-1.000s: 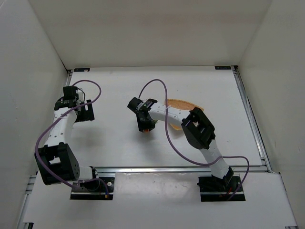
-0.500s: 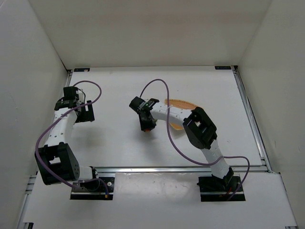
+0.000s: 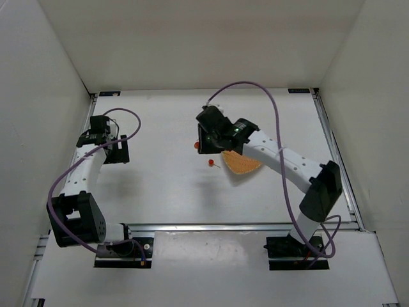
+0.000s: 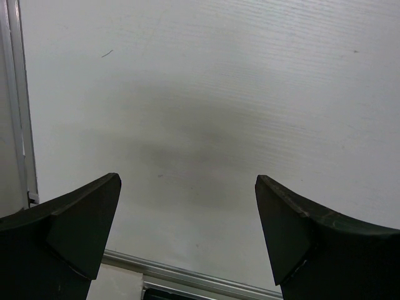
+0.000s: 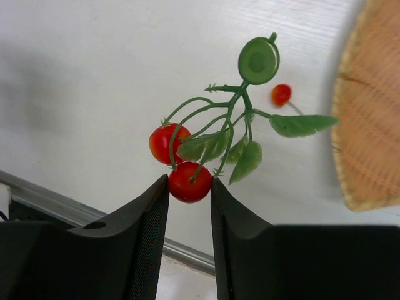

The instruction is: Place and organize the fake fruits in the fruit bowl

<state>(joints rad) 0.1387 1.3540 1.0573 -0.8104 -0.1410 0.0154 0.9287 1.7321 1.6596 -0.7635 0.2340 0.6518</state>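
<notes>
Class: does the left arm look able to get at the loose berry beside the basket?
Probably yes: bare table lies between the open left gripper and the berry, though the right gripper, holding a cluster, hangs close.

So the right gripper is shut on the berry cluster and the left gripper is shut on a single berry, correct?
No: the left gripper is open and holds nothing, as the left wrist view shows. The right gripper is shut on the berry cluster.
</notes>
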